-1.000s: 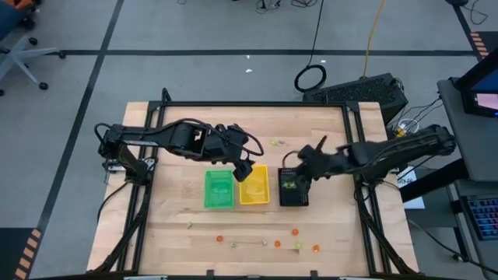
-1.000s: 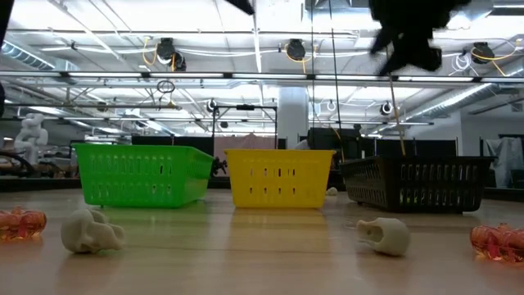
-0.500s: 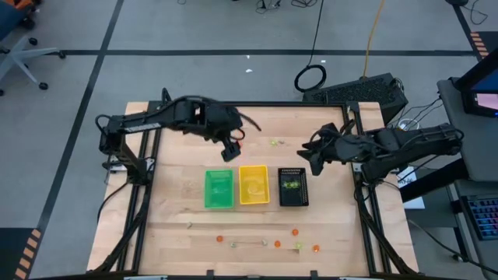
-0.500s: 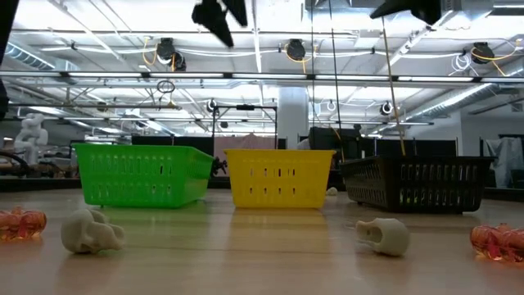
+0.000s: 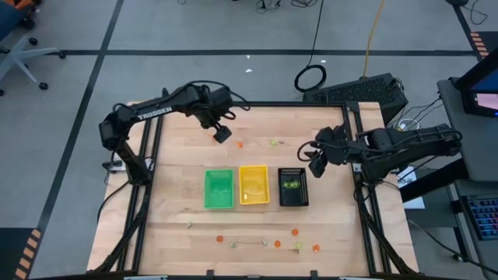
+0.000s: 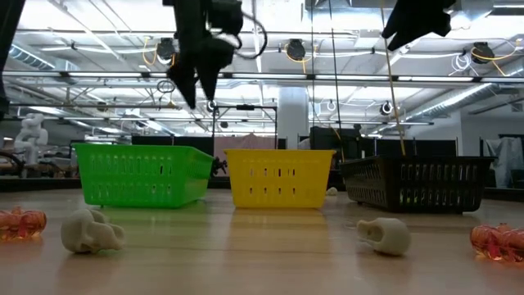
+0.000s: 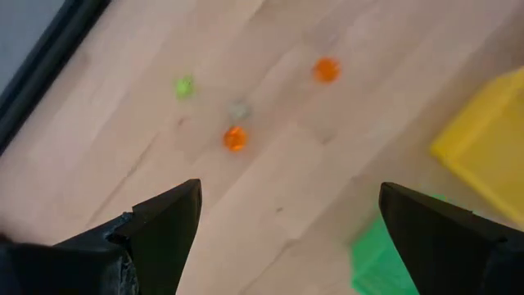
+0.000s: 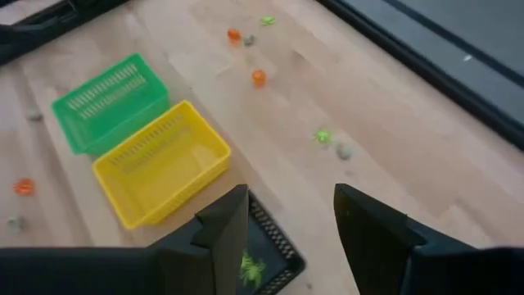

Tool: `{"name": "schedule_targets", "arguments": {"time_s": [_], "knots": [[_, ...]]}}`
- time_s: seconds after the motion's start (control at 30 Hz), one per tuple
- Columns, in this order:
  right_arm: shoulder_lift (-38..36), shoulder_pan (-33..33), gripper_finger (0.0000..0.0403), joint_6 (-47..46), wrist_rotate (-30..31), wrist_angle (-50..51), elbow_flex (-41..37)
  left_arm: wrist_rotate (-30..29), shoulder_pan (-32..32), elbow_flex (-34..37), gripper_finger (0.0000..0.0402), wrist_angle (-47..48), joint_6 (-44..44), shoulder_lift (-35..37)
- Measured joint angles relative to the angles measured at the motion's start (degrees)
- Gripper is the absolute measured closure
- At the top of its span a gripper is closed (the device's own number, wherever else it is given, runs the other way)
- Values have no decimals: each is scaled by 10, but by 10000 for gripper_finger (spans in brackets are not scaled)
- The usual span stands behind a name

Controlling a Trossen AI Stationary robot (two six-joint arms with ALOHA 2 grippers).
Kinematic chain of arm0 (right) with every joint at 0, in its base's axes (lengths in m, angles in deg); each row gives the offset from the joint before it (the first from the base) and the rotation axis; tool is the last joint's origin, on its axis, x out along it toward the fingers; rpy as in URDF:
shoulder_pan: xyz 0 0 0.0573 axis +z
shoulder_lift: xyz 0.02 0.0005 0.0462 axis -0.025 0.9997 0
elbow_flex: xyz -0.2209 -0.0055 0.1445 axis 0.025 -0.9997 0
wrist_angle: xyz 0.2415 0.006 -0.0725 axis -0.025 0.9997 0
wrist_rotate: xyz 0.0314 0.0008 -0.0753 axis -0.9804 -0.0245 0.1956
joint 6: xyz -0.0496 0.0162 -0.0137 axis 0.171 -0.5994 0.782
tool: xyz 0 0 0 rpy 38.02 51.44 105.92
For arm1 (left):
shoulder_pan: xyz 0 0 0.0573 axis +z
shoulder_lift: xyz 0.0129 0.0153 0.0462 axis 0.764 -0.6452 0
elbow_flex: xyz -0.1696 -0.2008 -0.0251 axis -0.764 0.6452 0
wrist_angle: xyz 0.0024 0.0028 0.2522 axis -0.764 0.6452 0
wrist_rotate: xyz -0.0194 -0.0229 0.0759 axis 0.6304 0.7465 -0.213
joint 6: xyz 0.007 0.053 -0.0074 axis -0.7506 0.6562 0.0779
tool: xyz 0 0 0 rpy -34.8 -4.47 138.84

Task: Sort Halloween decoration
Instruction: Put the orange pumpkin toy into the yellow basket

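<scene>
The Halloween decoration lies scattered as tiny trinkets. An orange one [image 5: 239, 144] and a yellow-green one [image 5: 274, 142] lie near the table's far edge, and several more [image 5: 296, 231] lie along the near edge. Another yellow-green trinket [image 5: 291, 185] lies in the black tray [image 5: 293, 201]. My left gripper [image 5: 222, 134] hangs open and empty above the far trinkets, with an orange one [image 7: 235, 138] just ahead of its fingers. My right gripper [image 5: 317, 166] is open and empty in the air, right of the black tray's far end [image 8: 278, 246].
A green tray [image 5: 219, 204], a yellow tray [image 5: 254, 200] and the black tray stand side by side at mid-table. Two pale skull trinkets [image 6: 90, 231] [image 6: 383, 236] and orange ones [image 6: 498, 242] lie near the front edge. Mostly bare wood stretches between the trays and the far edge.
My left gripper has swung from above the yellow tray toward the table's far edge and a little left, and has come down and tipped to point more steeply down. My right gripper has drawn back from over the black tray toward the right edge and risen.
</scene>
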Motion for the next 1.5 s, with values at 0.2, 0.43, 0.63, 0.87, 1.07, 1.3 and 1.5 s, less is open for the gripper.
{"name": "schedule_targets", "arguments": {"time_s": [0.2, 0.43, 0.63, 0.87, 1.07, 1.3, 1.5], "knots": [[0, -42, 234, 39, 0, 0, 0, 2, 30, 74, 33, -33, 5, 0], [0, -74, 234, 66, -3, -10, 0, 13, 40, 143, 33, -113, 7, 0], [0, -90, 234, 87, -3, -17, 0, 13, 42, 186, 33, -181, 5, -4], [0, -102, 234, 96, -4, -37, 0, 7, 43, 215, 33, -225, 11, -32], [0, -102, 234, 85, -7, -48, 0, 2, 44, 217, 34, -241, 18, -63], [0, -102, 234, 65, -36, -48, 0, 1, 44, 217, 68, -245, 18, -75], [0, -101, 234, 50, -37, -48, 0, -17, 44, 217, 92, -248, 22, -76]]}}
